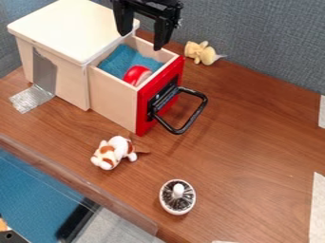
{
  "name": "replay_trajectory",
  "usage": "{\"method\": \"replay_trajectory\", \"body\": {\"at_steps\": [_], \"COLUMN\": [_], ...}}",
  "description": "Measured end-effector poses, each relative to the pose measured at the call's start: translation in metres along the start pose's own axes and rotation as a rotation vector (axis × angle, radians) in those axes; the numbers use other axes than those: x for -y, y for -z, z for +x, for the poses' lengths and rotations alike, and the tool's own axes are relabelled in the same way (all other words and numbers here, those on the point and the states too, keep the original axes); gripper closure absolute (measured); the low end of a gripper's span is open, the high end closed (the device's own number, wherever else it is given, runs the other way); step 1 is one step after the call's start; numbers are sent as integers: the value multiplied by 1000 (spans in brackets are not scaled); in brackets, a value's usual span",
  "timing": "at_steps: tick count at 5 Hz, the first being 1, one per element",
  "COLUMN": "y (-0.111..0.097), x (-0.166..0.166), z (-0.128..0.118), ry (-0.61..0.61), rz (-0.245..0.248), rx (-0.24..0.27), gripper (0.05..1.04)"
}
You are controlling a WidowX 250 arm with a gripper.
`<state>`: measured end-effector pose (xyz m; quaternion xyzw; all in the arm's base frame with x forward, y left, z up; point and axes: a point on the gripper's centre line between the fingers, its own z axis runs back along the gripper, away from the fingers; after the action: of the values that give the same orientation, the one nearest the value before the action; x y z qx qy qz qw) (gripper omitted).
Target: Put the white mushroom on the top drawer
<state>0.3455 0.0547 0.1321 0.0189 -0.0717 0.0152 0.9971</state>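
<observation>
My gripper point(140, 41) hangs at the top edge of the camera view, over the back part of the pulled-out drawer, its two fingers spread apart with nothing between them. The drawer point(115, 105) has wooden sides, a red front and a black loop handle, and it extends from a wooden cabinet. Blue cloth and a red-and-white object point(136, 74) lie inside it. Near the table's front, what looks like the white mushroom point(178, 191) rests upside down, dark gills and white stem facing up.
The cabinet point(70, 23) has a flat cream top. A brown-and-white plush toy point(113, 152) lies in front of the drawer, and a yellow plush point(201, 52) lies behind it by the grey wall. The handle point(194, 115) juts out over the brown table point(254, 142).
</observation>
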Motion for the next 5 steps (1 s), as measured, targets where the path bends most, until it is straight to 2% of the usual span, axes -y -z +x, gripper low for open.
{"method": "replay_trajectory", "body": {"at_steps": [1, 2, 3, 4, 5], "y": [12, 19, 13, 21, 44], "x": [2, 39, 66, 86, 103], "z": [-5, -36, -60, -78, -87], "ry": [1, 92, 178, 231, 279], "rz": [-7, -52, -64, -88, -74], "rx": [-36, -65, -46, -64, -96], "gripper": [83, 83, 83, 83, 83]}}
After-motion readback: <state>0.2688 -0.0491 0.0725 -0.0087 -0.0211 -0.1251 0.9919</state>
